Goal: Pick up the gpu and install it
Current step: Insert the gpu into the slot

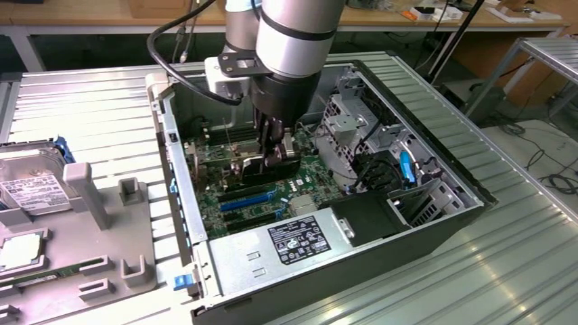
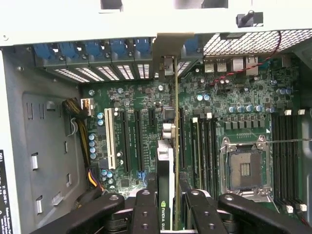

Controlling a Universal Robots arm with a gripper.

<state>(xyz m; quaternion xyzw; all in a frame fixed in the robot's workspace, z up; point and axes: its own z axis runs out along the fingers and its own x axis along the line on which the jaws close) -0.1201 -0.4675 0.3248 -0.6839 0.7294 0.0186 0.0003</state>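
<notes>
1 gpu, pinched edge-on in the tool, stands right over the motherboard slots; pickup's done, but I can't tell if it's fully seated yet.

The computer case lies on its side on the desk, with the motherboard flat on its floor. The gpu stands on edge over the motherboard's slots, clamped between the claw's fingers, bracket end by the rear wall. In the exterior view the power supply fills the case's near end and the drive cage sits toward the right. A holder tray carrying a hard drive lies at that view's left.
</notes>
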